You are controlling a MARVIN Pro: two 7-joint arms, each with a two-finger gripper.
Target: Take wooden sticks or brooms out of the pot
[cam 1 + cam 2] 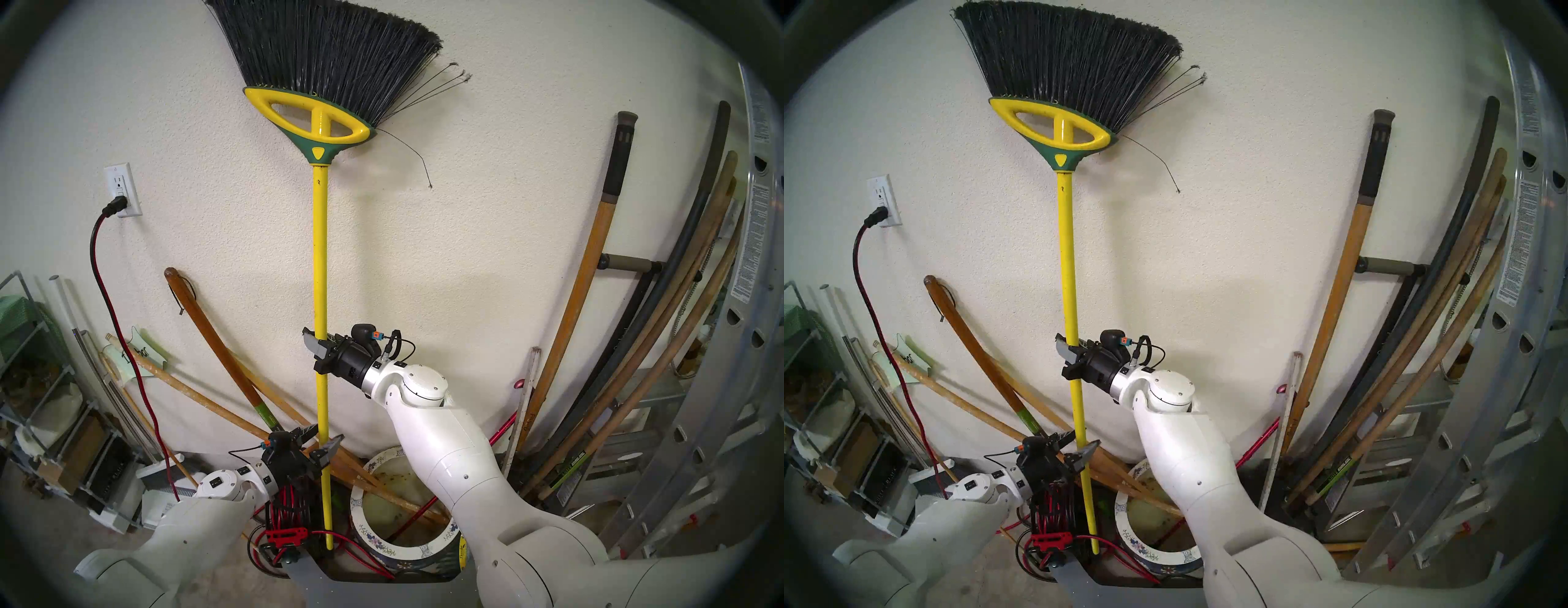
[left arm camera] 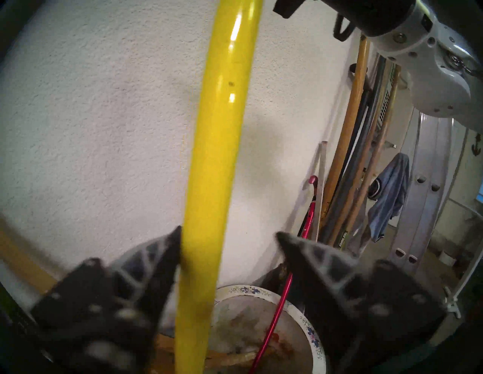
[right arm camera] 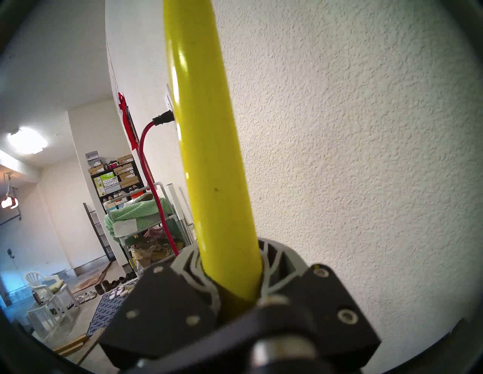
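Observation:
The broom (image 1: 320,254) (image 1: 1070,254) stands upright against the wall, black bristles on top. Its yellow pole's lower end hangs just left of the pot (image 1: 360,505) (image 1: 1153,556), outside the floral rim. My right gripper (image 1: 318,354) (image 1: 1072,356) is shut on the pole about halfway up; in its wrist view the pole (image 3: 209,156) rises out of the right gripper (image 3: 234,261). Lower down, my left gripper (image 1: 324,443) (image 1: 1081,446) (image 2: 228,232) is open around the pole (image 2: 217,130). One finger sits beside the pole, the other apart. The pot rim (image 2: 311,331) shows below.
Brown wooden handles (image 1: 220,339) and a thin red rod (image 1: 424,509) lean out of the pot. A red-black cord reel (image 1: 288,509) sits left of it. Long tools (image 1: 594,276) and a ladder (image 1: 721,382) crowd the right; shelves (image 1: 34,382) and a plugged outlet (image 1: 121,191) lie left.

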